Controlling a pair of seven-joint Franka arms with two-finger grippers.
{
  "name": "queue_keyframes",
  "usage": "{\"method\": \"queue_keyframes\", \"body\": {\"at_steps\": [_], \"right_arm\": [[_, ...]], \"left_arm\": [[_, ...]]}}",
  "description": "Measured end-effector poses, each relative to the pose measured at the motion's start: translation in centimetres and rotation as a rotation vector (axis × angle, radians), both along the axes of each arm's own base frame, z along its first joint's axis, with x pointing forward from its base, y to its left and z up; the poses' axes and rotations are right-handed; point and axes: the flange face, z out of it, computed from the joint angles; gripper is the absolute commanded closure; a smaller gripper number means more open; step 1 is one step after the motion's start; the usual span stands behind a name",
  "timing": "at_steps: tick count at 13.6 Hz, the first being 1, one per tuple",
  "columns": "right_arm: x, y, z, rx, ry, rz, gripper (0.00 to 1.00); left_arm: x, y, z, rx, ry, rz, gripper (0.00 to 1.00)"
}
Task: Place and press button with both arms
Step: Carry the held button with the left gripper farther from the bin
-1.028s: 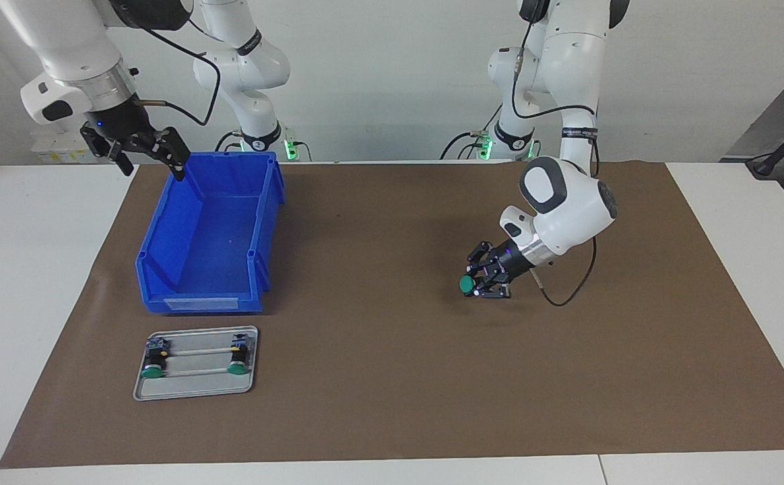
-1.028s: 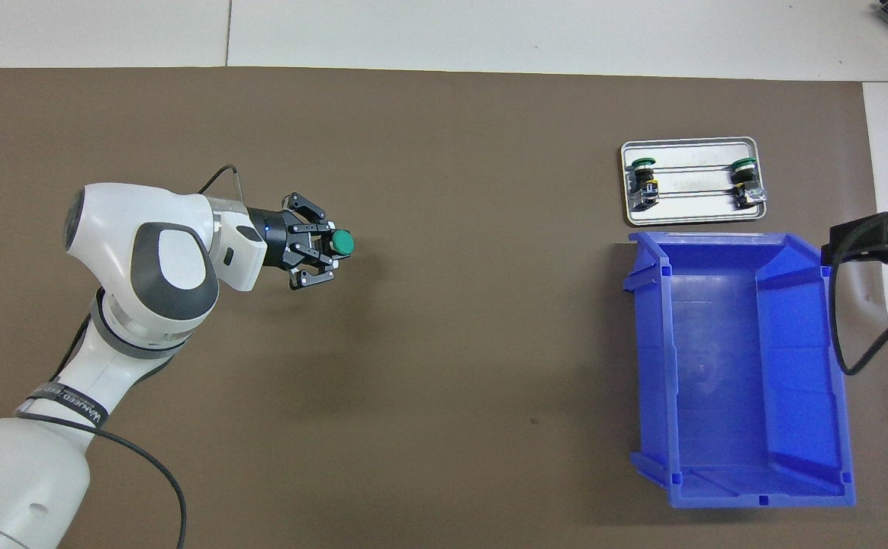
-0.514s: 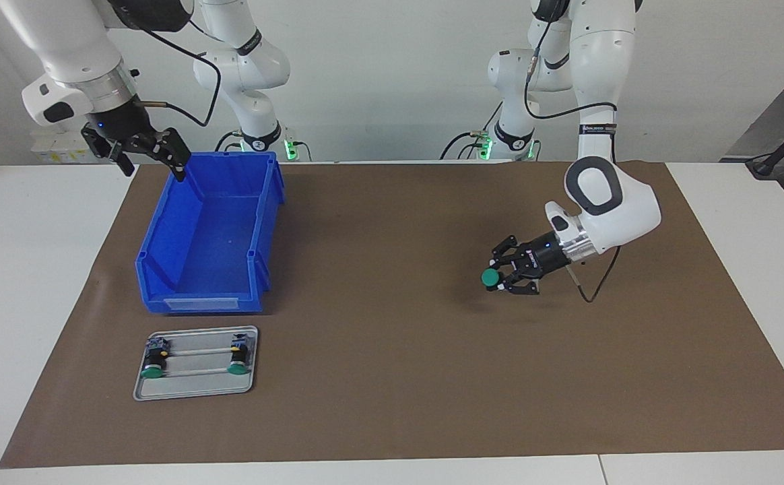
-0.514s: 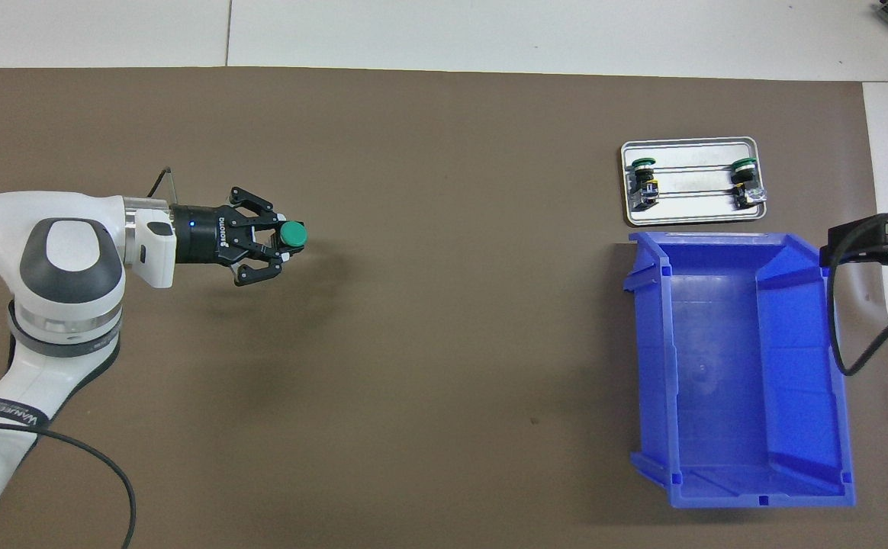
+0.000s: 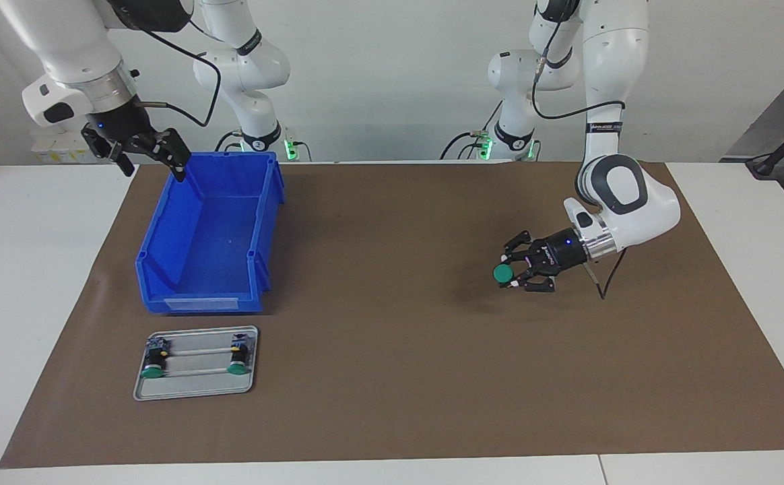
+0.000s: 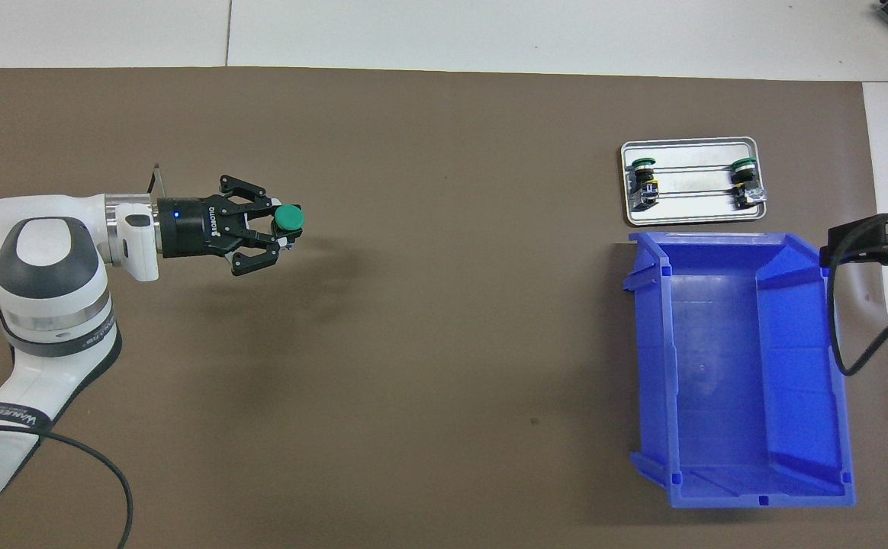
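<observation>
I have the left gripper [image 5: 514,273] up in the air over the brown mat [image 5: 392,350], toward the left arm's end of the table. Its jaws are clamped on the button [image 5: 503,273], gripping the black body so the round green cap sticks out past the fingertips. The wrist lies nearly level, pointing toward the right arm's end. In the overhead view I see the same hold: left gripper [image 6: 280,229] with the button [image 6: 288,218] at its tip, and a soft shadow on the mat below, so it is not touching down.

The right gripper [image 5: 151,153] waits, raised over the edge of the mat just beside the corner of the blue bin [image 5: 210,236] farthest from the robots. Its jaws stand apart and hold nothing that I can see. Overhead, only a bit of the right gripper [image 6: 871,242] shows at the frame edge.

Farther from the robots than the bin, just beside it, sits a small metal tray [image 5: 194,389]. Two more buttons [image 5: 153,369] lie in it, one at each end, green caps pointing away from the robots.
</observation>
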Motion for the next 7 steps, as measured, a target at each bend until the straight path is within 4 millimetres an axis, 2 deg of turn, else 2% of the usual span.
{"method": "queue_keyframes", "body": {"at_steps": [4,7], "right_arm": [[0.0,0.0,0.0,0.0,0.001,0.0,0.0],[0.0,0.0,-0.2,0.0,0.002,0.0,0.0]], "left_arm": [[2.1,-1.4,2.4,-0.034,0.097,0.059,1.0],[3.2,-1.9,1.9,-0.047,0.167,0.089,1.0]]}}
